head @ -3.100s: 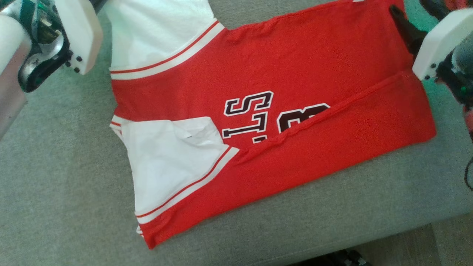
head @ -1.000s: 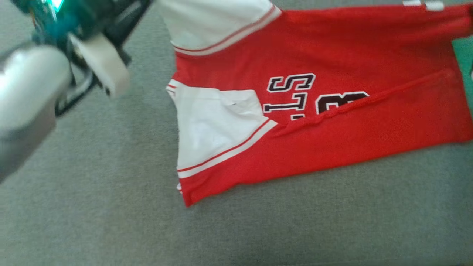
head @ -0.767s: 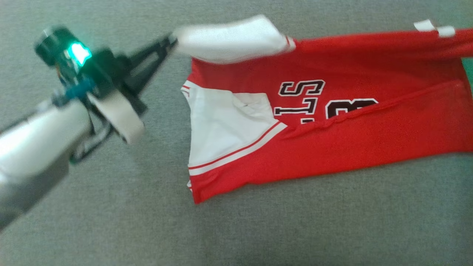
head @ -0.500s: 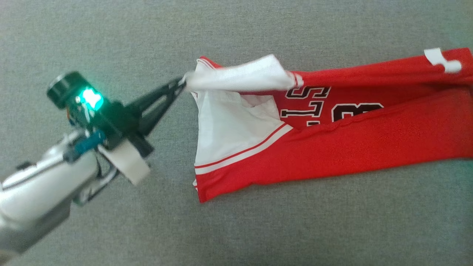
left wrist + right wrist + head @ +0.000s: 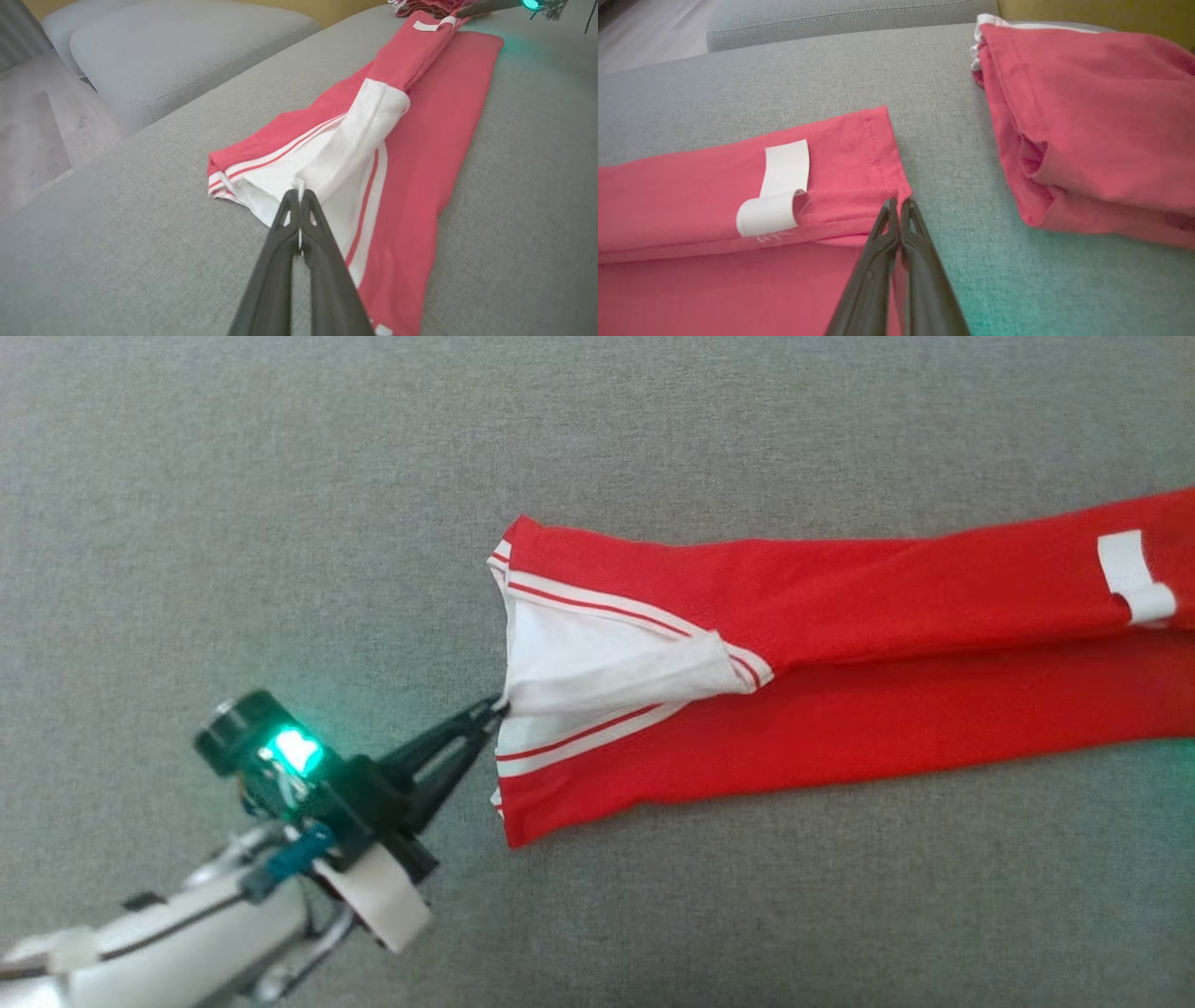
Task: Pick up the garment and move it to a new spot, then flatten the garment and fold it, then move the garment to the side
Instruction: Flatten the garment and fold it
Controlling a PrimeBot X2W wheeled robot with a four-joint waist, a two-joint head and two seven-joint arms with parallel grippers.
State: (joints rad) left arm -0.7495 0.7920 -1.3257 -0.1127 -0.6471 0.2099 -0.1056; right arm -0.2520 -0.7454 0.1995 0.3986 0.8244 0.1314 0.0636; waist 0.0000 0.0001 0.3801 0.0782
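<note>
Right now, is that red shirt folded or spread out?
Folded: the garment lies as a long narrow strip, one long edge doubled over the other layer.

Red garment (image 5: 887,737), white striped sleeves (image 5: 597,672), grey couch (image 5: 280,476)

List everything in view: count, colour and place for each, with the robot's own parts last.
jersey: one, red with white striped sleeves, lying in a long fold on the sofa
label: one, white, on the jersey's upper fold near the hem end
garment pile: one, red, on the sofa just past the jersey's hem
sofa: one, grey, under both garments
cushions: two by the look, grey, beyond the sofa's edge
floor: pale wood, beside the sofa
left gripper: one, dark, shut on the jersey's white sleeve edge
right gripper: one, dark, shut on the jersey's hem corner
</note>
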